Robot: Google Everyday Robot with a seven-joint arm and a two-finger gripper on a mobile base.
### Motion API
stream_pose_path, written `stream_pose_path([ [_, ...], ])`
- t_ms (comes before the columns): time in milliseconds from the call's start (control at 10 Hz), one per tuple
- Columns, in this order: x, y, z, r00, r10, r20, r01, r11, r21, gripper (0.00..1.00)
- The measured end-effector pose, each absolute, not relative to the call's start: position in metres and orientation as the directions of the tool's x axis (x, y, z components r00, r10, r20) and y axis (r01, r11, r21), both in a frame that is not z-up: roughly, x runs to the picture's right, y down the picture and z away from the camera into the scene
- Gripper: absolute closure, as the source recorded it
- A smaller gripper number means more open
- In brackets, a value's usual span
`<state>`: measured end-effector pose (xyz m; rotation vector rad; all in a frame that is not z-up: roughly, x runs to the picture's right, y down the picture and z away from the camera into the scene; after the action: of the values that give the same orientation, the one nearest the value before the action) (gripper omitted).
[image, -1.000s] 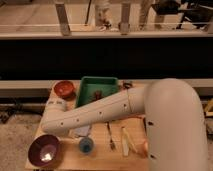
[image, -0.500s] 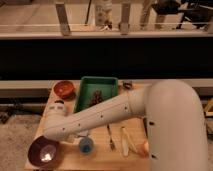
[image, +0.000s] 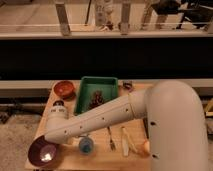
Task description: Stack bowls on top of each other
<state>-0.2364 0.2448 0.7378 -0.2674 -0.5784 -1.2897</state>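
Observation:
The large dark purple bowl (image: 42,153) sits at the front left corner of the wooden table (image: 100,159). The smaller red-orange bowl (image: 64,89) sits at the back left, well apart from it. My white arm reaches from the right across the table, down to the left. The gripper (image: 50,140) is at the arm's end, just above the back rim of the purple bowl, mostly hidden by the arm. Nothing shows in it.
A green tray (image: 85,98) with dark items stands at the back middle. My arm's white wrist shows between the bowls. A blue cup (image: 86,145), a fork (image: 111,139), a pale utensil (image: 125,142) and a small dark metal cup (image: 127,86) lie around.
The arm's end has moved down and a little right, closer to the purple bowl. Both bowls stay where they were.

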Motion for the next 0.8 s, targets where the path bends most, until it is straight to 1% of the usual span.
stream_pose_path([
  [800, -0.2393, 0.2518, 0.7375, 0.155, -0.815, 0.559, 0.941, 0.294, 0.167, 0.2],
])
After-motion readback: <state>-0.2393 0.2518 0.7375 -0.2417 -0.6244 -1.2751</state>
